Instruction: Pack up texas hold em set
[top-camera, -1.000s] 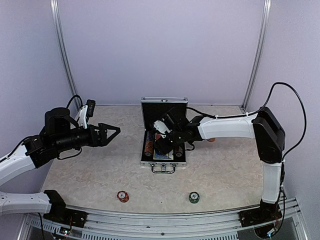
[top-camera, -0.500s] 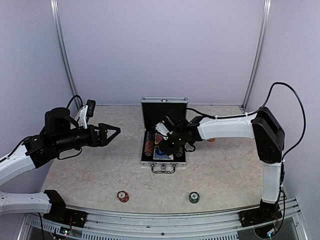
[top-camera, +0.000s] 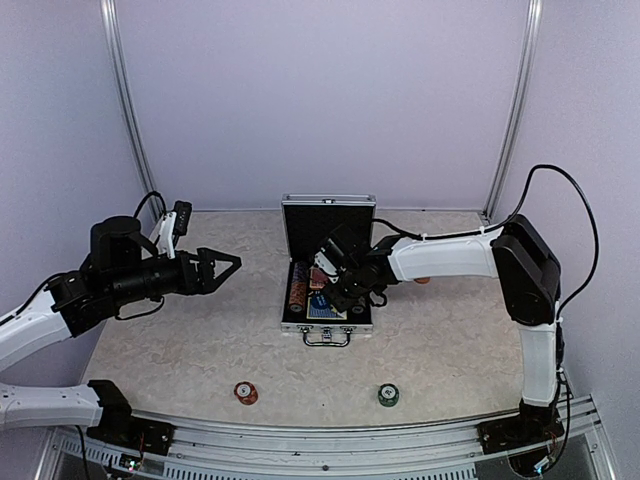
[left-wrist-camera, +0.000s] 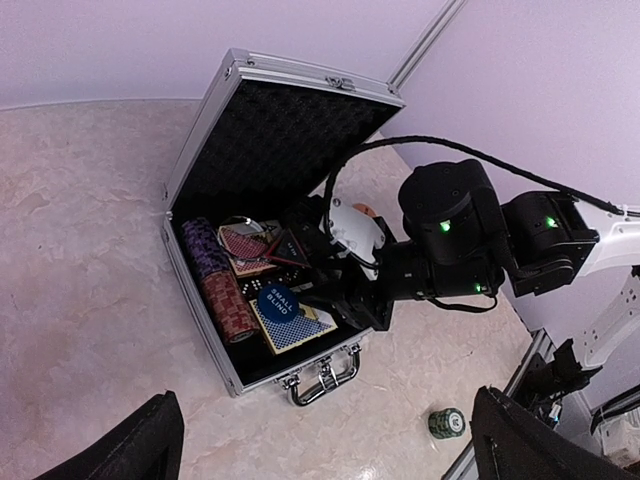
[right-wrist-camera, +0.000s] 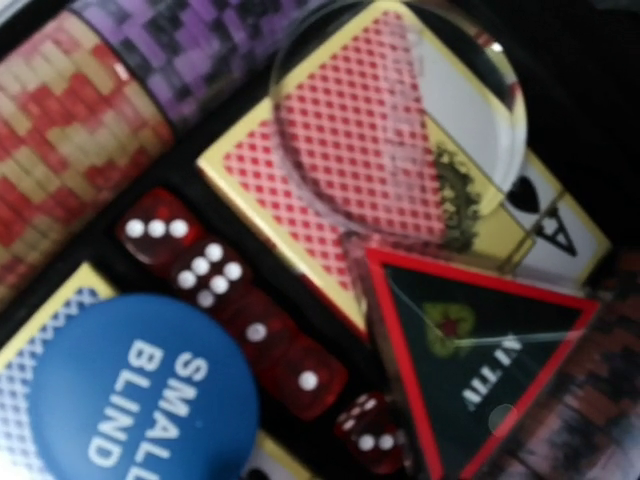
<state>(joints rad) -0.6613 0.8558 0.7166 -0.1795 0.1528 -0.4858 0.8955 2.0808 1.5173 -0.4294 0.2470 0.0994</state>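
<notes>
**Case open, R arm inside**

Case (top-camera: 327, 326) sits mid table (top-camera: 450, 340), lid up. Inside: purple chips (right-wrist-camera: 190, 40), red chips (right-wrist-camera: 70, 130), red deck (right-wrist-camera: 250, 185) under clear disc (right-wrist-camera: 470, 110), dice (right-wrist-camera: 215, 270), blue disc (right-wrist-camera: 140, 390) on blue deck (left-wrist-camera: 300, 335), triangle (right-wrist-camera: 470, 360). R gripper (top-camera: 325, 290) low over contents; grip state can't tell. L gripper (top-camera: 230, 270) spread wide, well left of case. Red stack (top-camera: 245, 392) & green stack (top-camera: 388, 395) loose nr front edge.

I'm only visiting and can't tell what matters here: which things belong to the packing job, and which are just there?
Part of the job: silver case, red deck, blue deck, Small Blind disc, dice, All In triangle, purple chips, red-and-cream chips, loose red chip stack, loose green chip stack.

Just there: frame posts, front rail.
</notes>
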